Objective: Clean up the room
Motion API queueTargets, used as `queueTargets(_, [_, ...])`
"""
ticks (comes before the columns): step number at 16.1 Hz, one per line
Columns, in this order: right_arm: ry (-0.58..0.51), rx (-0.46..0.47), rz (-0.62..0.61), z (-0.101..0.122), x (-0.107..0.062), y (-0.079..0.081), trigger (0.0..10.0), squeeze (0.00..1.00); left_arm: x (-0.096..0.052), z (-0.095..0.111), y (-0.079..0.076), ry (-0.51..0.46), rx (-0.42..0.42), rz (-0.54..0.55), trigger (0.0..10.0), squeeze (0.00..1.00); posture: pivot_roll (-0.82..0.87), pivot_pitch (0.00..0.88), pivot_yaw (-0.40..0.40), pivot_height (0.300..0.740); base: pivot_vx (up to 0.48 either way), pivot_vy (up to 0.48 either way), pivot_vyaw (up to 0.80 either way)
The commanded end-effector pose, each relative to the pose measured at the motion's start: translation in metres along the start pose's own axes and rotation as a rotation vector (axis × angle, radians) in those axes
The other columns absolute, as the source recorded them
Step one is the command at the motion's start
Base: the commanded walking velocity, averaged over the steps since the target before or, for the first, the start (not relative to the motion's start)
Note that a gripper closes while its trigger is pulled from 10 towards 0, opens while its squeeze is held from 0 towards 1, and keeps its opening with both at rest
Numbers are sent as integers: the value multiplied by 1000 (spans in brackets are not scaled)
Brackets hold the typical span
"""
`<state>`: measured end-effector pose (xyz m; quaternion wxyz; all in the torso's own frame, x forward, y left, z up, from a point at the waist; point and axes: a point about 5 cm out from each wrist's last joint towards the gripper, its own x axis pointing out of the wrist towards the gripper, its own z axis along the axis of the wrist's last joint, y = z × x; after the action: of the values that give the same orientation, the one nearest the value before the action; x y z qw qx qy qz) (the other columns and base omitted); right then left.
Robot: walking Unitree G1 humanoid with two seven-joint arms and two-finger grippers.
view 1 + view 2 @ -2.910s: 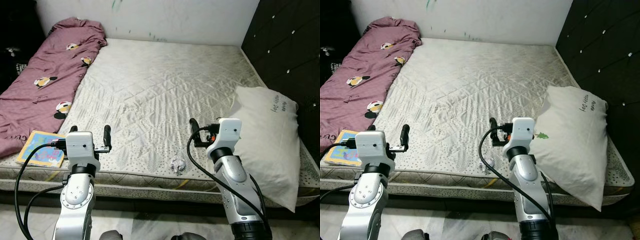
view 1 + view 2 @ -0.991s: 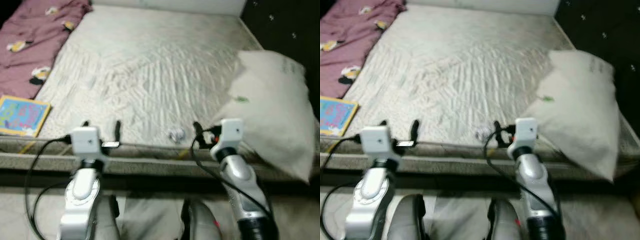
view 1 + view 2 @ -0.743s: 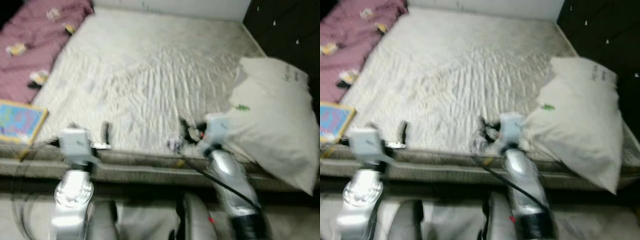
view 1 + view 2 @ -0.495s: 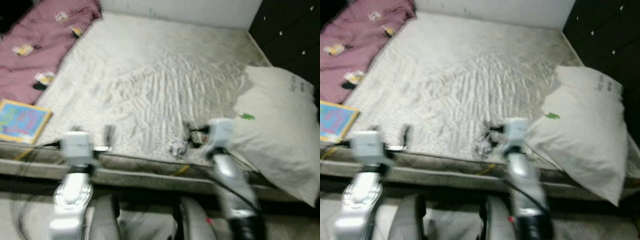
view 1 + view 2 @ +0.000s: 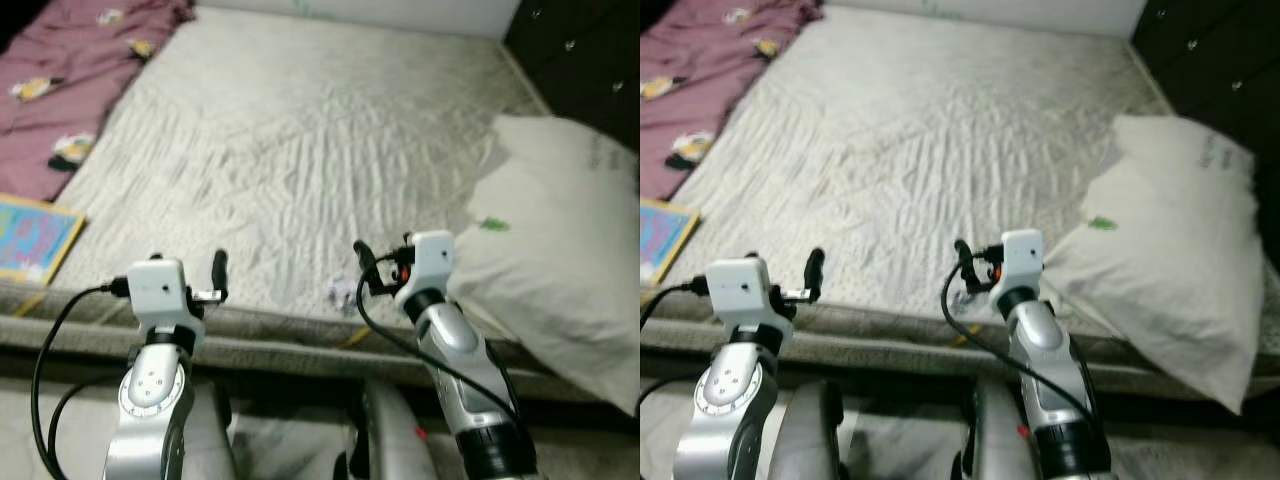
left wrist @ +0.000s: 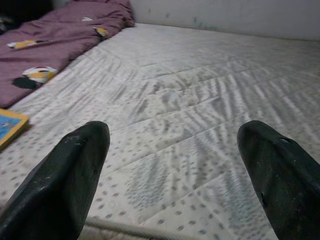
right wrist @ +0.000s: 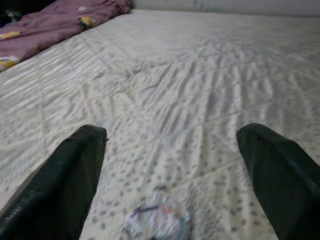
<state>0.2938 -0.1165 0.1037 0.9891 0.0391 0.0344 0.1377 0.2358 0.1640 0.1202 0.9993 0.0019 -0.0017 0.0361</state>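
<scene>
Crumpled wrapper (image 7: 159, 218) lies on the mattress (image 5: 300, 150) near its front edge, between the right gripper's (image 7: 172, 165) two fingers (image 7: 65, 180) in the wrist view, just ahead of the tips & a bit nearer the one on that view's left. Not touching either finger. In the head view the wrapper (image 5: 341, 291) sits just to the left of the right gripper (image 5: 372, 262), close by the front seam. It's a small balled-up wad, whitish w/ bits of colour; no clear long axis or pointing direction, too blurred to say more.

Right arm reaches fwd over the bed edge, forearm sloping up from the lower frame, wrist level, fingers spread wide apart, holding nothing. Left gripper (image 5: 195, 272) held at about the same height over the front edge, well to the left of the wrapper; its fingers (image 6: 60, 175) also released, wide gap, bare mattress between them.

Beyond the left fingers, off to the side: purple blanket (image 6: 55, 35) along the mattress's left side, and a corner of a book (image 5: 35, 235) near the front-left. Pillow (image 5: 560, 270) lies to the right of the right gripper, close to it.
</scene>
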Motion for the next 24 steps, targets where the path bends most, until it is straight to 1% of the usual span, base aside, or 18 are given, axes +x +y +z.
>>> queueTargets(1, [37,1,6,-5,0,-3,10000,0,-2,3,3,-7,13,30,10000,0,18,109,-93,522,0,0,0])
queueTargets(3, [73,-4,59,-9,0,2,10000,0,-5,3,4,-11,2,36,10000,0,27,109,-99,502,0,0,0])
queueTargets(4, [100,-10,83,-12,1,4,10000,0,-7,2,5,-3,18,51,10000,0,38,114,-103,502,0,0,0])
queueTargets(5, [103,-6,92,-13,2,4,10000,0,-7,2,5,-3,22,56,10000,0,38,114,-103,502,0,0,0])
queueTargets(7, [127,18,124,-16,9,8,10000,0,-15,0,14,18,84,105,10000,0,64,142,-107,502,0,0,0])
queueTargets(8, [123,20,133,-16,12,12,10000,0,-22,-4,18,54,87,140,10000,0,75,149,-102,502,0,0,0])
queueTargets(10, [102,10,169,-13,14,22,10000,0,-33,-2,21,69,104,162,10000,0,90,175,-103,502,0,0,0])
queueTargets(11, [96,10,196,-14,17,31,10000,0,-42,-1,24,87,110,180,10000,0,109,199,-106,502,0,0,0])
queueTargets(12, [90,13,210,-14,19,35,10000,0,-46,-2,26,104,117,193,10000,0,118,210,-110,502,0,0,0])
queueTargets(13, [91,14,223,-16,23,41,10000,0,-48,-2,30,111,111,211,10000,0,123,224,-113,488,0,0,0])
queueTargets(15, [66,5,254,-14,29,49,10000,0,-51,3,31,113,119,222,10000,0,136,249,-120,464,0,0,0])
queueTargets(16, [66,-6,250,-12,33,48,10000,0,-52,7,32,107,131,230,10000,0,142,261,-122,460,0,0,0])
queueTargets(17, [54,5,259,-11,35,48,10000,0,-53,10,32,106,142,241,10000,0,147,273,-122,460,0,0,0])
queueTargets(19, [23,7,219,-5,41,41,10000,0,-55,13,32,97,146,243,10000,0,156,275,-126,460,0,0,0])
queueTargets(20, [6,21,225,-3,43,40,10000,0,-56,13,31,99,146,241,10000,0,158,276,-127,450,0,0,0])
queueTargets(21, [-11,5,197,1,48,36,10000,0,-57,13,29,101,148,234,10000,0,158,273,-128,440,0,0,0])
queueTargets(24, [-55,-22,166,10,52,30,10000,0,-54,15,29,92,149,233,10000,0,160,263,-132,440,0,0,0])
